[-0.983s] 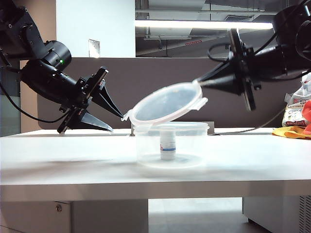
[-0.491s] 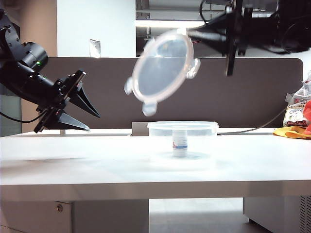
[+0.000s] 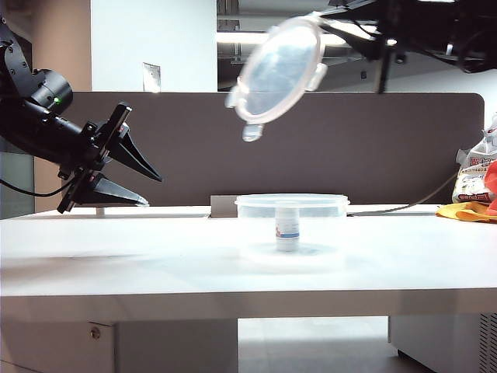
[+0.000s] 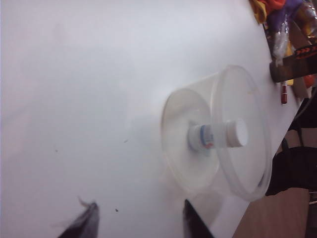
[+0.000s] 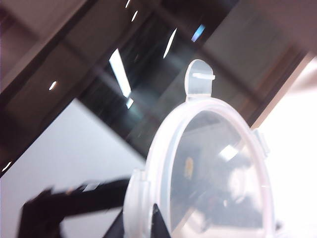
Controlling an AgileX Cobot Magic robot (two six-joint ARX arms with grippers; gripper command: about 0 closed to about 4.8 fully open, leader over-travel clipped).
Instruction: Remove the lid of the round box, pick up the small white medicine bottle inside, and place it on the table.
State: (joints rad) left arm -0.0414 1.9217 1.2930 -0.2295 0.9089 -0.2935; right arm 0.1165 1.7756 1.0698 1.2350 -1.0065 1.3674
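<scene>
Left gripper (image 3: 146,189): part open, empty, above table (image 3: 116,264), well left of round box (image 3: 292,225).
Bottle (image 3: 288,227): upright inside open round box; likely light, rigid, slick; take hold at cap.
Lid (image 3: 281,71): thin, light, flexes; held high, tilted.
Right gripper (image 3: 342,35): pinching lid's rim.
</scene>
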